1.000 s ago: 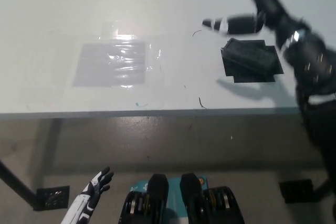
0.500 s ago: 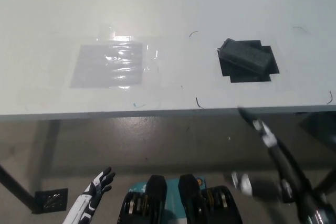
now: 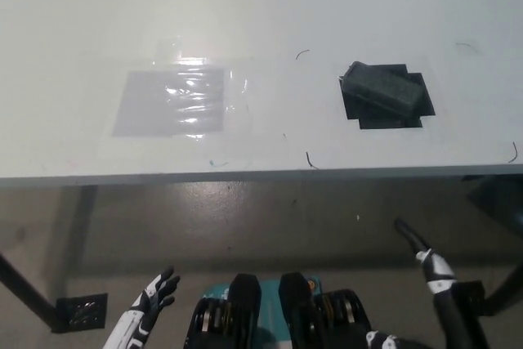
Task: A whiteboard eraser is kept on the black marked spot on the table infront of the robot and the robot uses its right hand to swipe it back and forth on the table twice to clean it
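Eraser (image 3: 384, 90) sits on the black marked spot (image 3: 413, 112), up and slightly left of the right hand (image 3: 425, 263), which hangs below the table (image 3: 261, 30) edge, finger state unclear; long axis runs left-right, slightly tilted, bare tabletop leftward; white left hand (image 3: 151, 304) spread, resting lower left, farther off.

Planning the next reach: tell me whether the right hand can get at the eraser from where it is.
Probably yes. The right hand hangs below the table edge, and the eraser lies uncovered on its black mark with nothing around it.
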You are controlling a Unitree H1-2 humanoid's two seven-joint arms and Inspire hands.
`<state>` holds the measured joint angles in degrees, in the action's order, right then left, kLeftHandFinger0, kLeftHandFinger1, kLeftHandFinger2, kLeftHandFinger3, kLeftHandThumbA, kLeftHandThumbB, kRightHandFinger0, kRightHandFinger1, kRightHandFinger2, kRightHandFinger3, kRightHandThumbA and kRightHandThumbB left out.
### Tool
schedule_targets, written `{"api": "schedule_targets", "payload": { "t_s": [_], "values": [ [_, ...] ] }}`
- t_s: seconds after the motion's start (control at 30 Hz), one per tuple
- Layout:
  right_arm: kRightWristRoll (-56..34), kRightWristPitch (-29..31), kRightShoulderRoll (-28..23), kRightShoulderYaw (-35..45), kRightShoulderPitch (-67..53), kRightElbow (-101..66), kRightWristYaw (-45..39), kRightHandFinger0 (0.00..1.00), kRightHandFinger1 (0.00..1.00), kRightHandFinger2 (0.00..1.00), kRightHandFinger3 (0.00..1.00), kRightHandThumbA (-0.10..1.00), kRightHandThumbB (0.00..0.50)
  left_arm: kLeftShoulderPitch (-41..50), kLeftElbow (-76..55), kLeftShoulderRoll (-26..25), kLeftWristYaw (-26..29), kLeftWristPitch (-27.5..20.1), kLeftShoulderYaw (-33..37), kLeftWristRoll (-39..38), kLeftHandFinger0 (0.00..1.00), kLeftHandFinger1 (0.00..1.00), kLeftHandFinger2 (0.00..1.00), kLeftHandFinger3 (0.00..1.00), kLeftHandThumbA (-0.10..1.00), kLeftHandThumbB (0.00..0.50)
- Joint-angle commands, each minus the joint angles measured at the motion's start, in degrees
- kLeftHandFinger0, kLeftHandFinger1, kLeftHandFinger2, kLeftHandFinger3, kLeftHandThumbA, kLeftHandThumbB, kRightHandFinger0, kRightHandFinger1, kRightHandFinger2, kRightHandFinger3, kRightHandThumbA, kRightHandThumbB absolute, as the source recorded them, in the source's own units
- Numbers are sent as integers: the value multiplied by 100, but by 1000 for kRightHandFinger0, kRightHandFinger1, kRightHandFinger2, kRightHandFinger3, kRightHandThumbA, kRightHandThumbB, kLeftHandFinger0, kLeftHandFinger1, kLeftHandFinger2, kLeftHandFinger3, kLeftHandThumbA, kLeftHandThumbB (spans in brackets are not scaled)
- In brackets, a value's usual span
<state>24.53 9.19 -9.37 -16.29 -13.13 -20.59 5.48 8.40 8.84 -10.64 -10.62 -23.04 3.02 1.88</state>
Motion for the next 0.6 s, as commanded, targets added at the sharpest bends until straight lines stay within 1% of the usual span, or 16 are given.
{"api": "schedule_targets", "payload": {
  "t_s": [0.0, 0.03, 0.07, 0.1, 0.13, 0.17, 0.2, 0.23, 0.3, 0.37, 0.47, 0.53, 0.57],
  "values": [
    [-502, 1774, 108, -153, 257, 1912, 1478, 1000, 1000, 1000, 1000, 899, 49, 4, -89, 66, 171, -389, -34, 16, 1000, 1000, 1000, 1000, 1000, 401],
    [-698, 1774, 170, -74, 306, 2005, 1278, 1000, 1000, 1000, 1000, 907, 51, -57, -55, 69, 191, -389, -43, 42, 1000, 1000, 1000, 1000, 1000, 418],
    [-865, 1774, 236, -2, 300, 2048, 1098, 1000, 1000, 1000, 1000, 920, 74, -80, -19, 68, 201, -389, -49, 45, 1000, 1000, 1000, 1000, 1000, 415],
    [-915, 1774, 238, 42, 340, 2073, 1053, 1000, 1000, 1000, 1000, 968, 94, -127, 5, 85, 213, -389, -47, 47, 1000, 1000, 1000, 1000, 1000, 410],
    [-906, 1774, 234, 42, 356, 2093, 1070, 1000, 1000, 1000, 1000, 984, 89, -132, 9, 86, 216, -389, -48, 46, 1000, 1000, 1000, 1000, 1000, 409],
    [-863, 1774, 205, 16, 383, 2192, 1156, 1000, 1000, 1000, 1000, 1000, 123, -99, -23, 67, 199, -389, -31, 42, 1000, 1000, 1000, 1000, 1000, 382],
    [-861, 1774, 194, 7, 373, 2201, 1168, 1000, 1000, 1000, 1000, 1000, 123, -77, -39, 66, 197, -389, -25, 45, 1000, 1000, 1000, 1000, 1000, 382],
    [-847, 1774, 203, 20, 390, 2229, 1159, 1000, 1000, 1000, 1000, 1000, 100, -80, -62, 50, 189, -389, -29, 40, 1000, 1000, 1000, 1000, 1000, 372],
    [-967, 1774, 254, 56, 474, 2282, 1063, 1000, 1000, 1000, 1000, 1000, 136, -168, -44, 44, 175, -389, -65, 7, 1000, 1000, 1000, 1000, 1000, 377],
    [-980, 1774, 254, 44, 514, 2322, 1061, 1000, 1000, 1000, 1000, 1000, 125, -225, -3, 40, 178, -389, -72, 26, 1000, 1000, 1000, 1000, 1000, 399],
    [-1067, 1774, 237, 10, 516, 2318, 1047, 1000, 1000, 1000, 1000, 1000, 123, -260, -4, 36, 154, -389, -65, 6, 1000, 1000, 1000, 1000, 1000, 387],
    [-1126, 1774, 229, -16, 511, 2314, 1047, 1000, 1000, 1000, 1000, 996, 118, -261, -18, 36, 105, -389, -64, -76, 1000, 1000, 1000, 1000, 1000, 389],
    [-1154, 1774, 230, -19, 512, 2321, 1035, 1000, 1000, 1000, 1000, 994, 123, -258, -23, 39, 100, -389, -66, -90, 1000, 1000, 1000, 1000, 1000, 390]
  ]
}}
